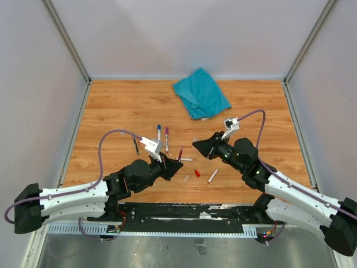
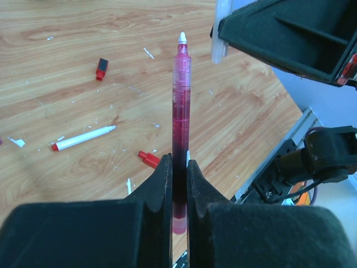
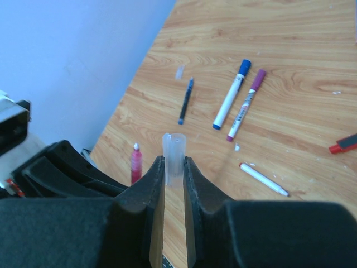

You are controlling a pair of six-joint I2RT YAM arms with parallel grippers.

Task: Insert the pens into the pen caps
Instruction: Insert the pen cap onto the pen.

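the left claw is clamping tight on a red pen, its white tip nearing the right claw, which is pinching what looks like a clear cap. both are hovering over the desk, nearside of the teal cloth; a blue-capped pen and a purple-capped pen are lying closer to that cloth.

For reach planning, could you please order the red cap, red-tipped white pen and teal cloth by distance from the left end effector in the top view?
From the left end effector:
1. red cap, just right of it.
2. red-tipped white pen, further right.
3. teal cloth, far side.
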